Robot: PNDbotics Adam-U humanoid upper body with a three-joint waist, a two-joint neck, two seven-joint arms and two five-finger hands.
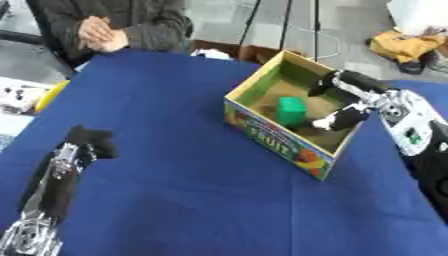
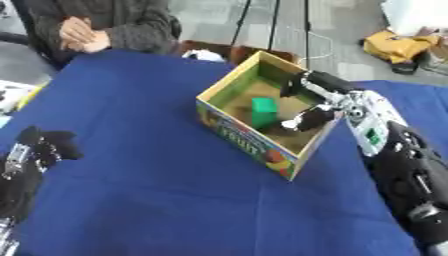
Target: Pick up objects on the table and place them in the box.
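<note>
An open cardboard fruit box (image 1: pixel 273 139) stands on the blue table (image 1: pixel 175 190) right of centre. Inside it a green block (image 1: pixel 291 110) stands on the brown floor. My right hand (image 1: pixel 346 100) reaches over the box's right rim, its fingers spread and relaxed inside the box just right of the green block, holding nothing. My left hand (image 1: pixel 86 142) is above the table at the lower left, its dark fingers open, with nothing in it.
A person sits at the far edge with clasped hands (image 1: pixel 98 34). A yellow rim (image 1: pixel 50 95) and white items lie off the table's left edge. A yellow cloth (image 1: pixel 404 44) lies on the floor at the back right.
</note>
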